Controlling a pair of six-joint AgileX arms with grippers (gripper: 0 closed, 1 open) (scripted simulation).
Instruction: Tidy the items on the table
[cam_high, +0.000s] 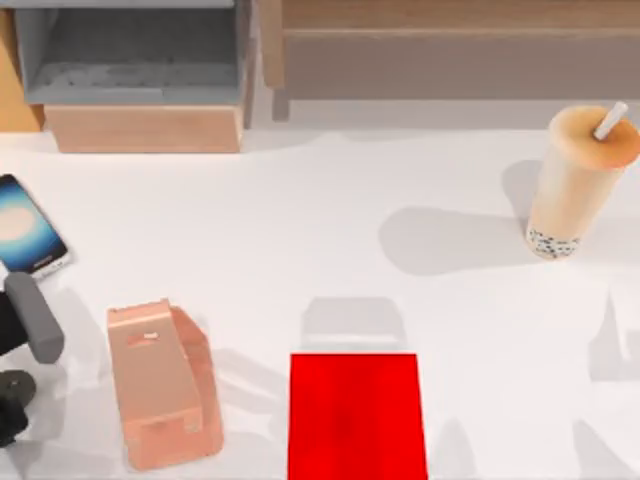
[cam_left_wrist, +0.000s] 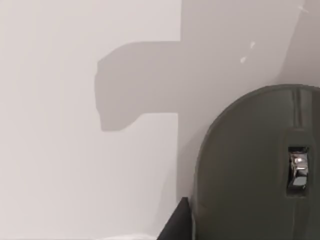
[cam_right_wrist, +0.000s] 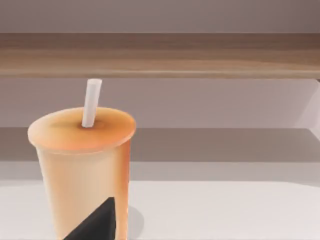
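The dark grey mouse (cam_left_wrist: 250, 170) looms close in the left wrist view over the white table (cam_left_wrist: 75, 150), its scroll wheel showing. A dark piece of my left gripper (cam_left_wrist: 175, 227) touches the mouse's edge. My left arm (cam_high: 30, 320) sits at the table's far left edge. Just behind it lies the smartphone (cam_high: 25, 235), its screen lit. The tan bubble-tea cup (cam_high: 578, 185) with its white straw stands upright at the back right. In the right wrist view the cup (cam_right_wrist: 82, 170) is near, with a dark piece of my right gripper (cam_right_wrist: 95, 225) in front of it.
A pink-copper phone stand (cam_high: 160, 385) lies front left, and a red pad (cam_high: 355, 415) lies at the front centre. A wooden shelf unit (cam_high: 140, 70) with a grey compartment runs along the back, and a long wooden shelf (cam_right_wrist: 160, 55) rises behind the cup.
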